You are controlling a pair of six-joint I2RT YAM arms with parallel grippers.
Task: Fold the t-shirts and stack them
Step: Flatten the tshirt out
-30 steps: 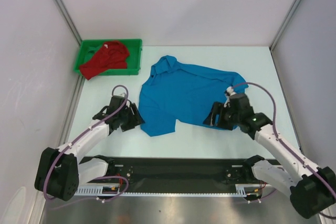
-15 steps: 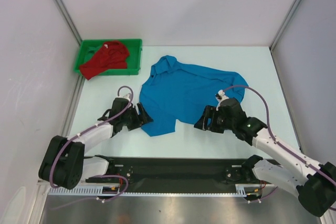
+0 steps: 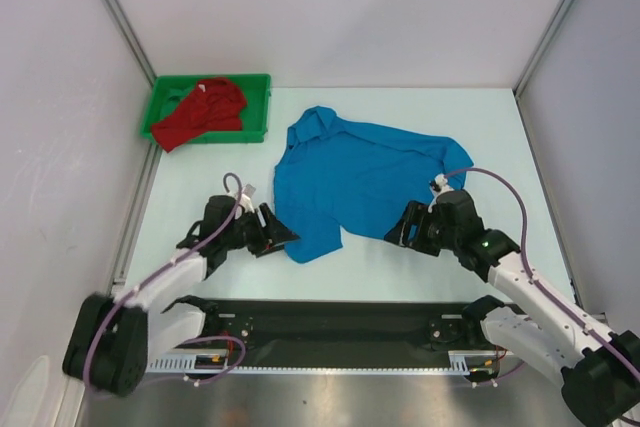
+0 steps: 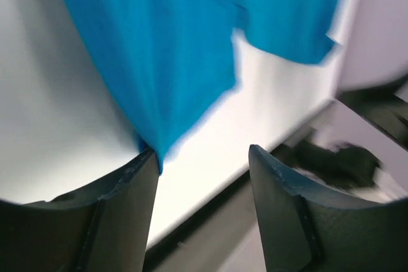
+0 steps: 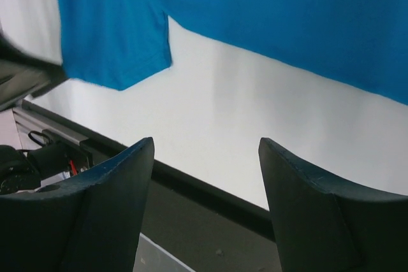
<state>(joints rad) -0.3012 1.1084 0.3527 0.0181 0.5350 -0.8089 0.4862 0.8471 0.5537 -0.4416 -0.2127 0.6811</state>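
Closest to us, the two arms sit on a black strip at the near edge of the white table. Both arms bend low over the table and reach toward the middle.

The left gripper is right at the near left corner of the blue shirt. Its two fingers are spread apart, and white table shows in the gap between them. In the left wrist view, which is a bit blurry, the pointy corner of the blue shirt touches the inside tip of one finger. The other finger is well away from the cloth, so nothing is pinched.

The right gripper is just off the near edge of the blue shirt, more to the right side. It is spread wide too, with only bare table between its two sides. In the right wrist view the blue cloth lies a little past the fingertips and does not touch them.

The blue shirt lies spread out in the middle of the table with a few wrinkles. Its collar points to the far left, and a square flap sticks out toward us next to the left gripper.

Farther back, in the far left corner, is a green tray. The red shirt is bunched up inside it, and a bit hangs over the near left rim. The tray is near the blue collar but not touching it
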